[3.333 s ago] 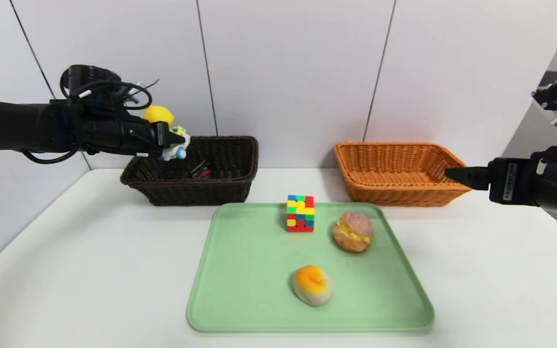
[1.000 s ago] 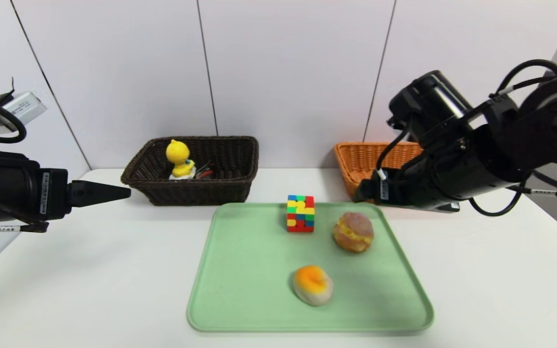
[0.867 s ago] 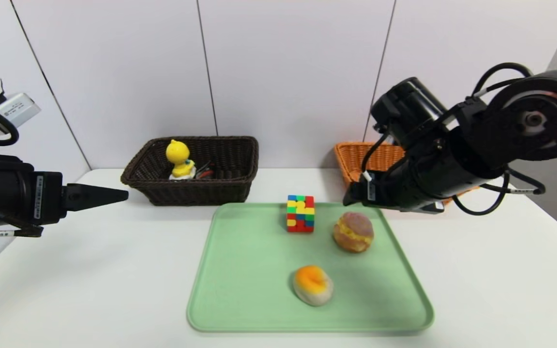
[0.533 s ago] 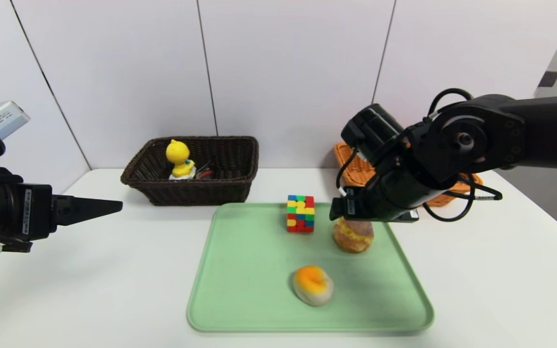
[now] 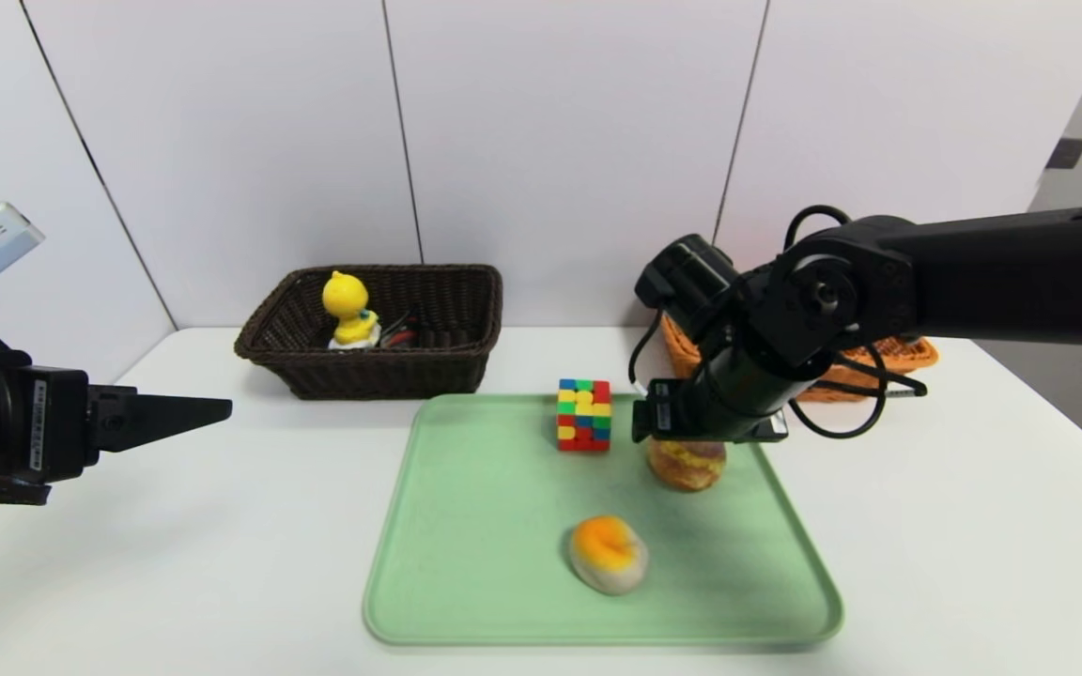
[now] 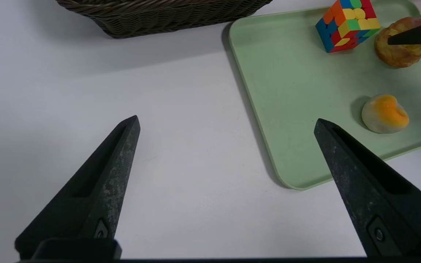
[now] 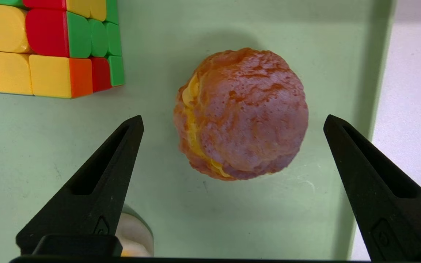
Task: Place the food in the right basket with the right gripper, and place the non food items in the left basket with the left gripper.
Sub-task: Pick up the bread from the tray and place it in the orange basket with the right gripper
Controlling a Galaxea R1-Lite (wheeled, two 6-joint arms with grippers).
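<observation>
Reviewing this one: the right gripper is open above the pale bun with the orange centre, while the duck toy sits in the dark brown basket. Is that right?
Not quite: the right wrist view shows the right gripper open above the tan bun with the yellow filling, not the pale one. The rest holds.

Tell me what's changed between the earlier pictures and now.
The yellow duck toy went from the left end effector into the dark brown basket; that end effector, let go, drew back left. The right end effector moved in from the right, open over the cream-filled bun. The cube and pale bun stayed put.
</observation>
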